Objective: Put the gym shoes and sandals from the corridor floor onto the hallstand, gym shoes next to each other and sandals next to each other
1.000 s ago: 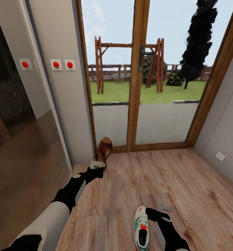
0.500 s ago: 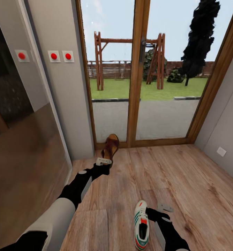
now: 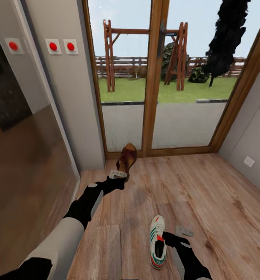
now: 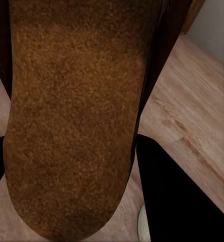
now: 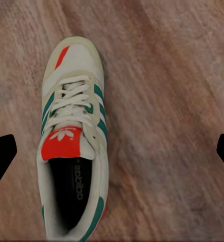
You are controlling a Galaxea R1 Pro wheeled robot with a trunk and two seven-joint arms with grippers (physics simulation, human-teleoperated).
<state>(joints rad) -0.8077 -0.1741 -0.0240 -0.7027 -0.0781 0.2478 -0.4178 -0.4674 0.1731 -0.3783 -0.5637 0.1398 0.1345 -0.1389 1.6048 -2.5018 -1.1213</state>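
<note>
While lifted, brown sandal [image 3: 126,160] clamped in left fingers [image 4: 177,201] | white-green gym shoe [image 5: 71,141] between spread right fingers [image 5: 1,151]

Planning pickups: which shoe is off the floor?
The sandal, raised by the glass door in the left tool; the sneaker lies flat on the planks.

One sandal [image 3: 126,158], one gym shoe [image 3: 157,242], three red buttons [image 3: 53,46].

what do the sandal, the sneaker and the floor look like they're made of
Dark brown slip-on sandal: probably leather, with a grainy, suede-like tan footbed, matte. White lace-up sneaker: smooth leather or synthetic look, with green stripes, red tongue patch and woven laces. Light brown plank floor: wood or laminate, judging by grain lines and seams.
</note>
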